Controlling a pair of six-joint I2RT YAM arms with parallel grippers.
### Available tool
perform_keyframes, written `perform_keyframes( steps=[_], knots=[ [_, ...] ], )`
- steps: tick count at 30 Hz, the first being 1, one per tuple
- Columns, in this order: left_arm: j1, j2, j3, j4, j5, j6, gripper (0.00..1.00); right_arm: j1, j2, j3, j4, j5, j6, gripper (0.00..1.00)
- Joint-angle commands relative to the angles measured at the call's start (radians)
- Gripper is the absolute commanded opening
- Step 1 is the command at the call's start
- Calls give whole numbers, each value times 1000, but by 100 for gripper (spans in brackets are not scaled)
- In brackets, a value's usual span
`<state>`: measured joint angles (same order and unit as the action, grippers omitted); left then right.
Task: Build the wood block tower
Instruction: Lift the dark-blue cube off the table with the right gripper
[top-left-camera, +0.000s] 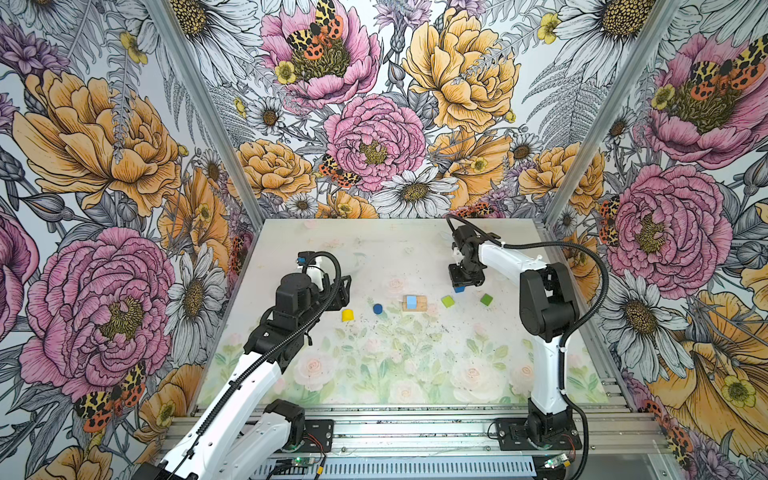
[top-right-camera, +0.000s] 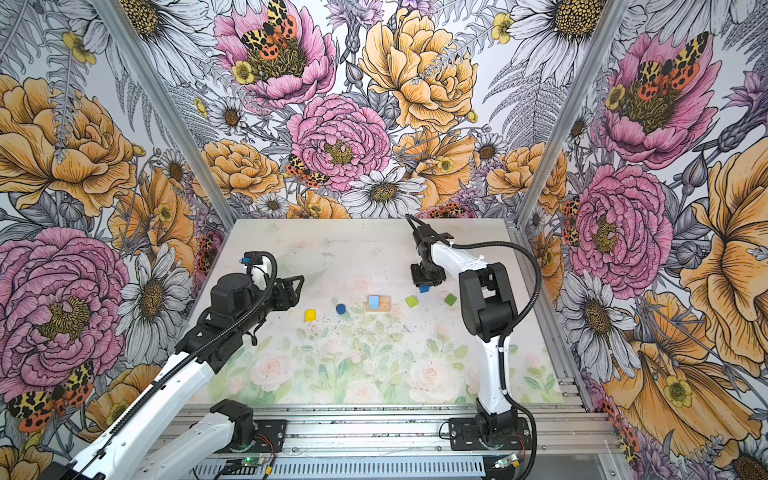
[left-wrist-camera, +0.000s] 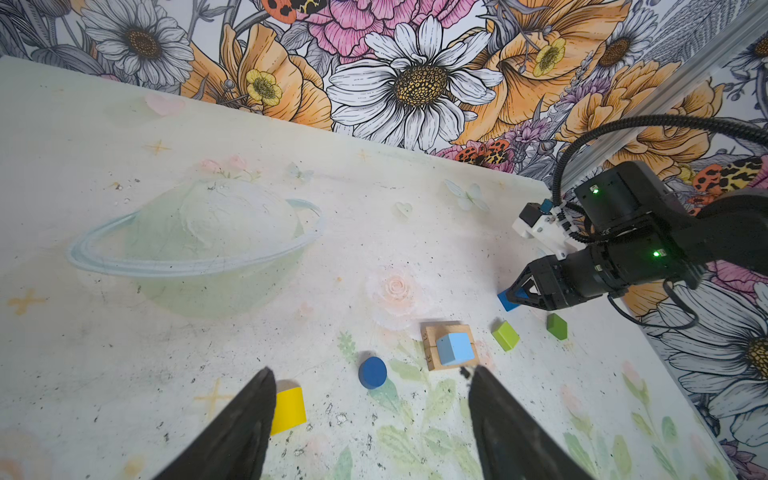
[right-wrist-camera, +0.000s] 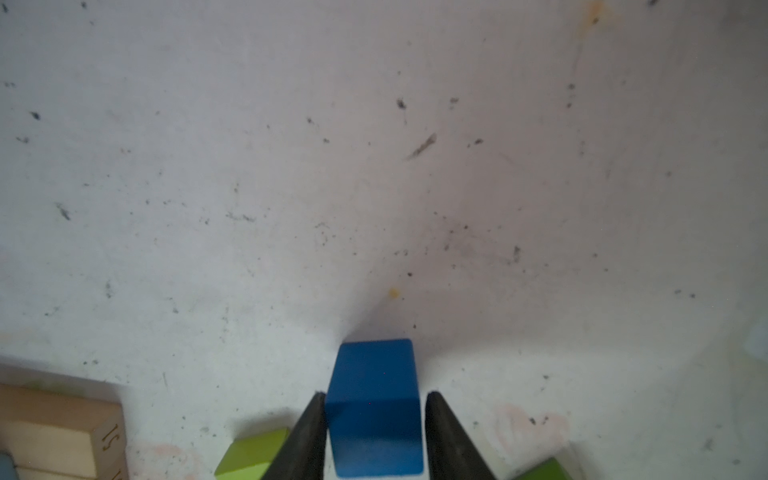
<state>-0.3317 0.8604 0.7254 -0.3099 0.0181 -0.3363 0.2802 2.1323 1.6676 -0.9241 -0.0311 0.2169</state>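
The right gripper (right-wrist-camera: 376, 395) is part open around the dark blue cube (right-wrist-camera: 374, 374), on the far side of the light green cube (top-left-camera: 447, 301) and the dark green cube (top-left-camera: 486, 299) and between them. To their left on the table (top-left-camera: 374, 374), the light blue cube (top-left-camera: 411, 302) sits on two tan bars (top-left-camera: 422, 308) lying side by side. Further left lie the blue cylinder (top-left-camera: 377, 308) and the yellow half-round (top-left-camera: 348, 315). The left gripper (left-wrist-camera: 372, 369) hovers released, jaws wide apart, near the half-round.

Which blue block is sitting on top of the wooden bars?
The light blue cube: it sits on the two tan bars. The dark blue cube is between the open jaws of the right end effector, and the blue cylinder rests on the table.
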Motion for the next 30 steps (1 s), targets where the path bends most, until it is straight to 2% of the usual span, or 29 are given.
perform_keyframes(
  steps=[1,22,30],
  knots=[
    [-10,3,9,2,-8,19,74,4,-5,15,-2,3,10,41],
    [-10,6,9,6,-5,20,75,16,19,19,-12,5,10,40],
    [-12,5,9,5,-7,20,75,20,20,19,-13,10,14,36]
  ],
)
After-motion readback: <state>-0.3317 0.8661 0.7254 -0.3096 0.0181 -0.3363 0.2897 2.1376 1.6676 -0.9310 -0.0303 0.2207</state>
